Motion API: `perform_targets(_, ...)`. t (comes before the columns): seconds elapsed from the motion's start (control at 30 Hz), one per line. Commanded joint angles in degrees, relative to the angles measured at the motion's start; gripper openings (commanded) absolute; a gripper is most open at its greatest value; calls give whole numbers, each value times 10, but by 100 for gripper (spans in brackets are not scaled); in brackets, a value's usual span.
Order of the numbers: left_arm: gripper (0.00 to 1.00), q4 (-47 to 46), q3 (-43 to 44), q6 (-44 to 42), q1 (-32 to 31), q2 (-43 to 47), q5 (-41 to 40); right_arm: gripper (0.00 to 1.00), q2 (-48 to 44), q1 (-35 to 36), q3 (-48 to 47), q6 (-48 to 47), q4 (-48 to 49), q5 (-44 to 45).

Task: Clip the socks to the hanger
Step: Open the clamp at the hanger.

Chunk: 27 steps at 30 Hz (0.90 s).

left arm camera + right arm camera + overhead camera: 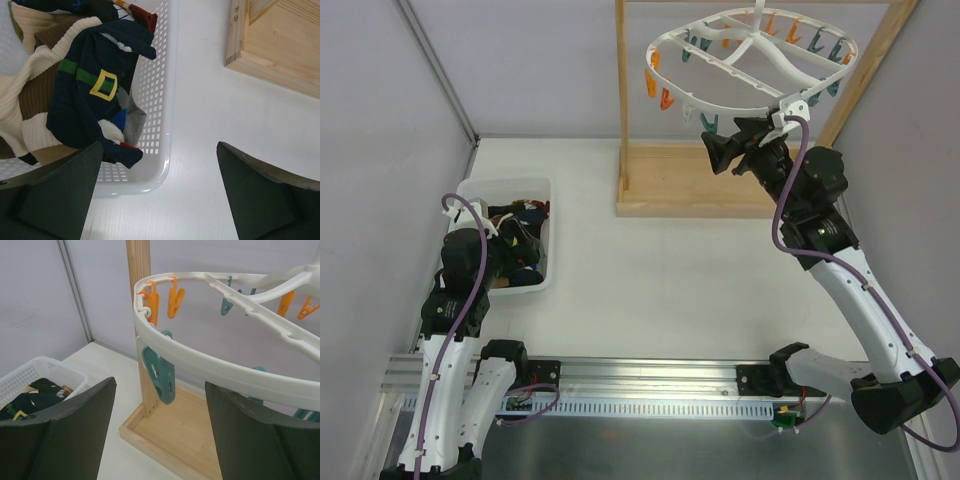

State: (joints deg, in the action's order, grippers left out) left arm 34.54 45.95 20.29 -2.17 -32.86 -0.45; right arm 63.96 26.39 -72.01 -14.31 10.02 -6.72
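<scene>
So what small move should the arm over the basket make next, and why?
Probably lower the left tool onto the navy buckle-print sock: it hangs open and empty above the basket, and the hanger holds no socks yet.

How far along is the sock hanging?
Nothing looks done: the pegs seen on the hanger hang empty and the socks lie in the white basket. In hand: the left end effector is open above the basket's edge, the right end effector open near the hanger's rim, both empty. Every sock is left to pick and clip.
</scene>
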Motion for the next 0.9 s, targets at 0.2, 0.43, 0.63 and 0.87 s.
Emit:
perform_targets(0.2,99,-21,-6,-8,2,5,18,76,-16,2,-6,-5,16,-15)
perform_targets(0.43,99,-21,-5,-10,2,5,17,75,10,2,-29,-4,8,16)
perform_targets(0.63,99,-20,-6,-10,2,10,14,74,18,3,-36,11,22,3)
perform_targets(0.87,99,-21,-6,-10,2,12,16,72,17,17,-37,19,36,44)
